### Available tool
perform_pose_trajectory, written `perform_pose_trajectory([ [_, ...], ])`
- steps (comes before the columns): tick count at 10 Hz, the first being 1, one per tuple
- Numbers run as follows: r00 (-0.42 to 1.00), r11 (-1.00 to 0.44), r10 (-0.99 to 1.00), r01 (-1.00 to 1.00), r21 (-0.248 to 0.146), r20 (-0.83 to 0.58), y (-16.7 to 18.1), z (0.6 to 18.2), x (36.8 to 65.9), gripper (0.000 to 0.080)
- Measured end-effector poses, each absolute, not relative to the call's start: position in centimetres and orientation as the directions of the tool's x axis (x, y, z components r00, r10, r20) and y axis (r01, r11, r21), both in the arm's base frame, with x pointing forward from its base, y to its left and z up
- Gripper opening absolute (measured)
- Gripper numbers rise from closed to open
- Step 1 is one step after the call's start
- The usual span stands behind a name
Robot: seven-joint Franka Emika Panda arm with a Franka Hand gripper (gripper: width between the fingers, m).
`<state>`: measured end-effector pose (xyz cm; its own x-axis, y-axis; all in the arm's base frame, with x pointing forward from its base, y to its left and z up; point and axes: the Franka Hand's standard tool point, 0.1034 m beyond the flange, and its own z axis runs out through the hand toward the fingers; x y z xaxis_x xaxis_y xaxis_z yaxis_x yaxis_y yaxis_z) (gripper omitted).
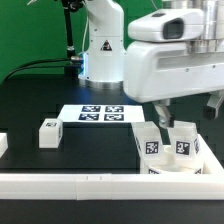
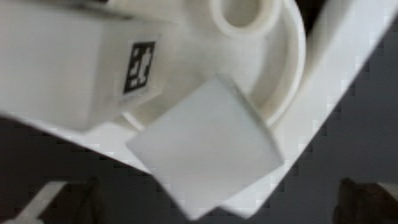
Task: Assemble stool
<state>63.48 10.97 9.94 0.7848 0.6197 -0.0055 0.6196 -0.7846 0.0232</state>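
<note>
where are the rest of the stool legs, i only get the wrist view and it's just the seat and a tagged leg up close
observer: One loose leg lies alone on the table, far to the exterior view's left of the gripper.
operator: anything else out there on the table
observer: The marker board lies flat, farther back than that leg and to its right in the exterior view.
operator: what's on the near side of the seat
observer: A long white rail runs along the front, close by the seat; I cannot tell whether they touch.
</note>
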Motion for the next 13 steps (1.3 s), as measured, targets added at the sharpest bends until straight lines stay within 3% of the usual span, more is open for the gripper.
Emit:
perform_pose_trajectory([
  [4,0.65,-0.649,0.76,0.76,0.034,-0.021,10.5,9.8,63.7,0.0649],
  [7,0.639,-0.637,0.769,0.768,0.064,-0.014,10.5,8.3,63.9,0.0649],
  [10,0.682,-0.68,0.732,0.73,0.066,-0.009,10.4,8.5,64.0,0.064],
  [12,0.763,-0.761,0.646,0.645,0.067,-0.001,10.4,8.5,64.0,0.0331],
  [13,0.807,-0.806,0.59,0.589,0.066,0.004,10.4,8.4,64.0,0.0331],
])
